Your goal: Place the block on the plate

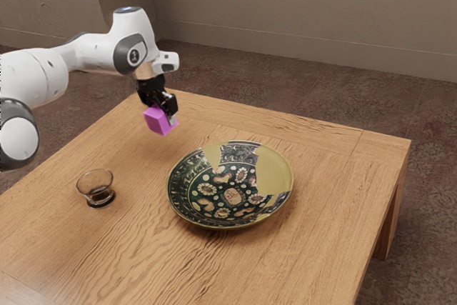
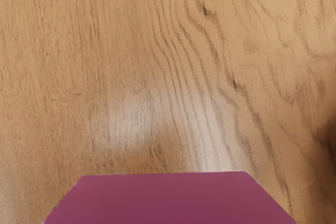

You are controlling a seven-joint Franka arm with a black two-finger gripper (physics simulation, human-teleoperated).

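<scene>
Magenta, flat-faced block (image 2: 169, 198) hangs in the claw (image 1: 164, 114).

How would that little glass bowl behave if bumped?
The glass bowl looks thin and see-through, so it's probably stiff and breakable. Its rim flares wider than its base, so a high push might tip it; being round, it could then roll.

The tabletop (image 1: 321, 248) is wood, its dark wavy grain crossed by a soft satin sheen. The decorated plate (image 1: 232, 194) looks like glazed ceramic, smooth and glossy. The small bowl (image 1: 95, 183) is clear, shiny glass. The block (image 1: 160, 121) is smooth and matt, the carpet (image 1: 300, 91) rough.
</scene>
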